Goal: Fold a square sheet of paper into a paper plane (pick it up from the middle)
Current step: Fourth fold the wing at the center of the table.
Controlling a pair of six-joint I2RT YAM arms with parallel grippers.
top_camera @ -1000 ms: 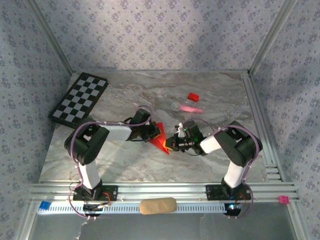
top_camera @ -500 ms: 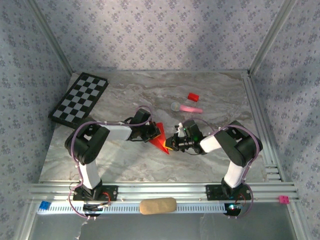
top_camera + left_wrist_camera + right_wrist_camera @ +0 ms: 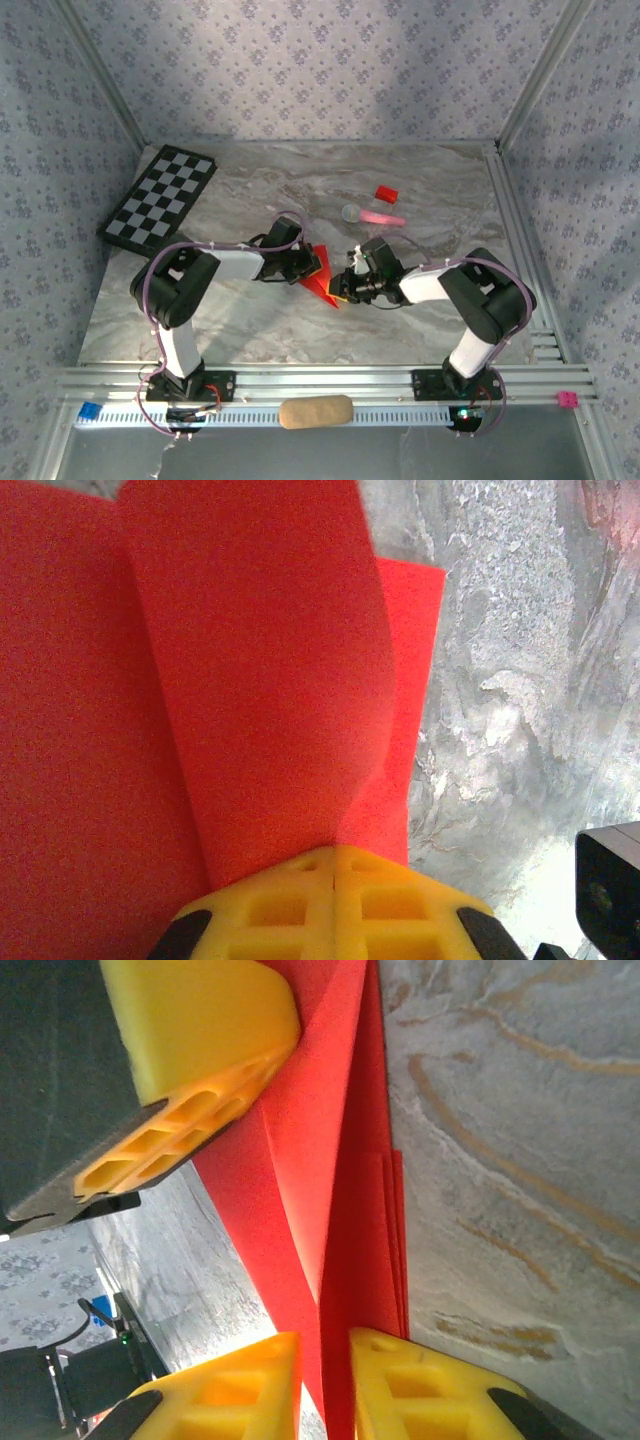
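The red sheet of paper (image 3: 320, 279), folded into a narrow pointed wedge, is held just above the table's middle between both grippers. My left gripper (image 3: 304, 267) is shut on its left end; in the left wrist view the yellow fingertips (image 3: 300, 900) meet on the paper's (image 3: 250, 670) centre fold. My right gripper (image 3: 341, 286) is at the other end. In the right wrist view its jaws (image 3: 325, 1365) stand slightly apart around the layered paper (image 3: 345, 1210), with a gap showing beside the left pad. The left gripper's yellow finger (image 3: 200, 1040) shows at the top there.
A checkerboard (image 3: 160, 196) lies at the back left. A small red block (image 3: 386, 193) and a pink stick with a grey round head (image 3: 375, 216) lie behind the grippers. A tan oblong object (image 3: 315, 411) rests on the front rail.
The right gripper's jaws have parted a little around the paper, and its arm's elbow has shifted to the right. The left gripper still pinches the paper in place.
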